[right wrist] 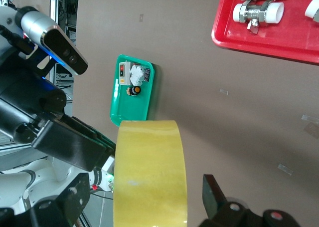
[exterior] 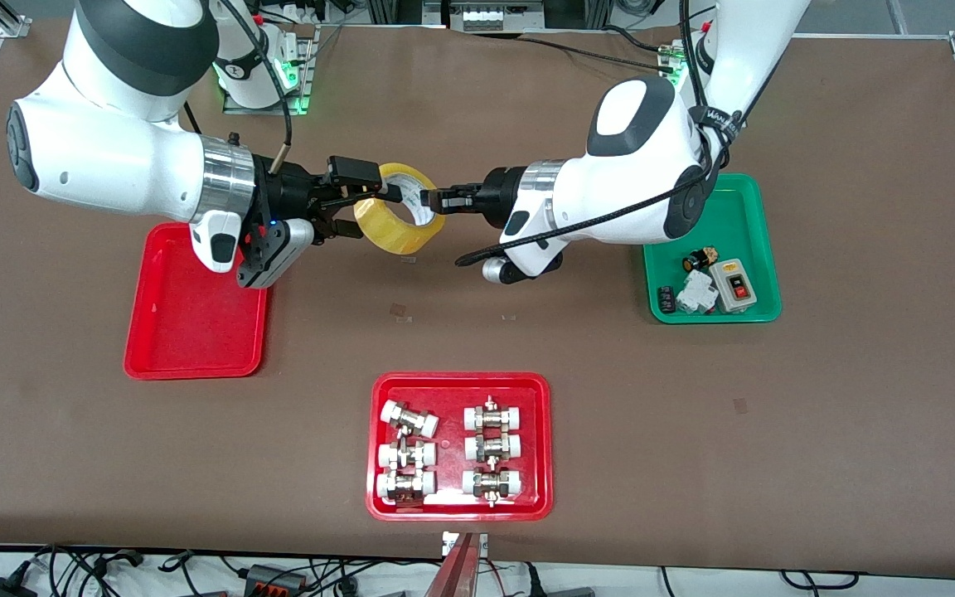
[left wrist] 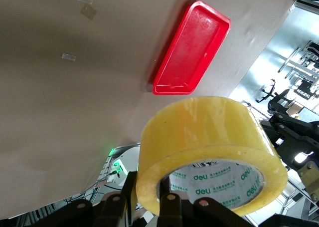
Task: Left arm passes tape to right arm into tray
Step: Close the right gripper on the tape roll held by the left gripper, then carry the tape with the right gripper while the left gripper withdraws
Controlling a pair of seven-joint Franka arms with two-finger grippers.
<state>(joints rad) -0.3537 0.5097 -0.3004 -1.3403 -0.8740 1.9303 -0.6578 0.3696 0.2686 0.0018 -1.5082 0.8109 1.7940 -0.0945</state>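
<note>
While both of my arms meet above the brown table (exterior: 859, 207), the roll of yellow packing tape (exterior: 399, 224) hangs in the air between them, over bare tabletop beside the plain red tray (exterior: 196, 323). My left gripper (exterior: 432, 198), reaching from the green tray's (exterior: 743, 207) end, has its fingers closed on the roll's wall, one finger inside the pale core. My right gripper (exterior: 361, 207) sits around the opposite edge of the same roll with its fingers spread wide on either side, not clamped. That plain red tray lies below my right wrist. A second red tray (exterior: 459, 383) holding white-and-metal fittings (exterior: 408, 420) lies nearer the front camera.
</note>
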